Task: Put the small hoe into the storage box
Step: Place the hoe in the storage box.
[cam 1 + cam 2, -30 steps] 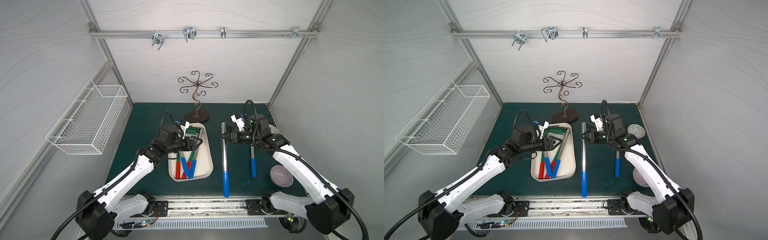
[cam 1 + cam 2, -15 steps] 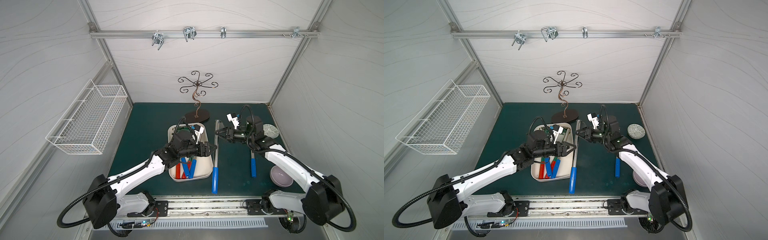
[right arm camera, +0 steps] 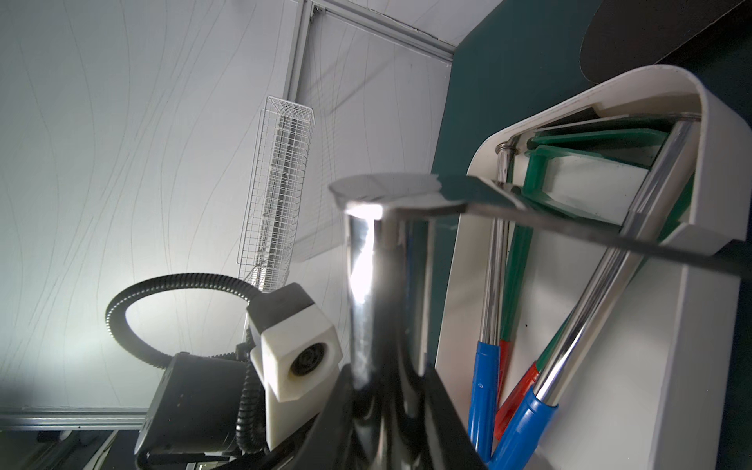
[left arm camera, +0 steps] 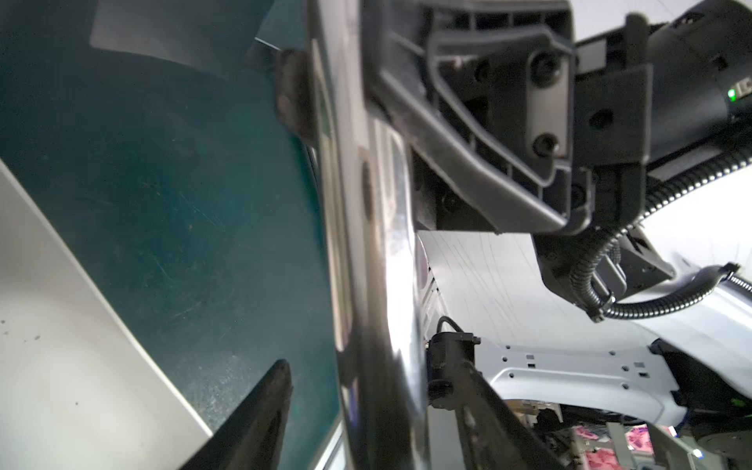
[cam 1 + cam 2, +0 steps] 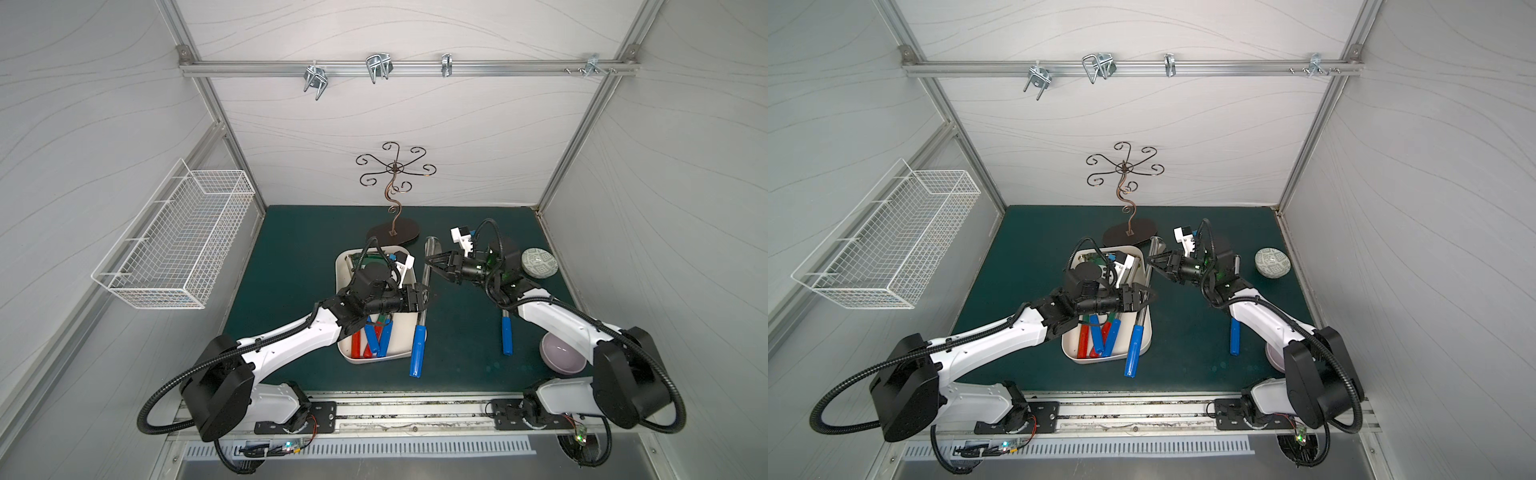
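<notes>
Over storage box [image 5: 374, 360] rim: small hoe [image 5: 421, 318] (blue grip overhangs near edge)
Right gripper [image 5: 429, 266]: clamped on its shaft
Left gripper [image 5: 426, 297]: jaws apart, straddling shaft

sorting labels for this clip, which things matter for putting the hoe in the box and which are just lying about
In the job: small hoe, storage box, right gripper, left gripper.

Lying about: wire basket, scroll stand, lilac bowl, patterned dish, blue-handled tool on the mat.
</notes>
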You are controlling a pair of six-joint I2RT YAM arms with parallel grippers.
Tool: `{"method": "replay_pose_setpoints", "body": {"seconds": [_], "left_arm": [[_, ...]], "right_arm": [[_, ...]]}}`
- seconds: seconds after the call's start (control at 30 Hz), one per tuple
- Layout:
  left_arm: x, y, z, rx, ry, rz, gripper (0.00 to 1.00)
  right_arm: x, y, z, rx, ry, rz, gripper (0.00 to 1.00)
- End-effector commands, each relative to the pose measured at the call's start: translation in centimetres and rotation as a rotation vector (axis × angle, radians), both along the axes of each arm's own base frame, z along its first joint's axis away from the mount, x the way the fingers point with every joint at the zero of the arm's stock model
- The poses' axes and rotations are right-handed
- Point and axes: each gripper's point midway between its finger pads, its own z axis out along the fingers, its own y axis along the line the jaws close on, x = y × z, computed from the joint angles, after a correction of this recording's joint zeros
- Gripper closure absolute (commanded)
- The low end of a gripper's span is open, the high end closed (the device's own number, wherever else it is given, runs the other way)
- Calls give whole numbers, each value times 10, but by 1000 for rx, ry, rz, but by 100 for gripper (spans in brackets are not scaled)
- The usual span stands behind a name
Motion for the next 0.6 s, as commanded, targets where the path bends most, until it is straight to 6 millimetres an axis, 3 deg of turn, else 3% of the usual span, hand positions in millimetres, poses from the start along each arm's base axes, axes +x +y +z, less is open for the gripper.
{"method": "replay_pose_setpoints", "body": {"seconds": [0.0, 0.1, 0.27, 0.43, 0.57], "left_arm": [[-3, -5, 14, -49, -31, -25, 51], [-3, -1, 12, -26, -27, -10, 75], [1, 8, 11, 54, -42, 46, 100], [-4, 11, 10, 246, -130, 81, 100], [-7, 9, 13, 372, -220, 105, 100]], "right_arm": [[6, 0, 31, 97, -69, -9, 92], [5, 0, 30, 93, -68, -4, 87], [-6, -2, 29, -26, -96, 15, 67], [-19, -9, 25, -214, -88, 24, 33], [-22, -22, 19, -349, -47, -31, 21]]}}
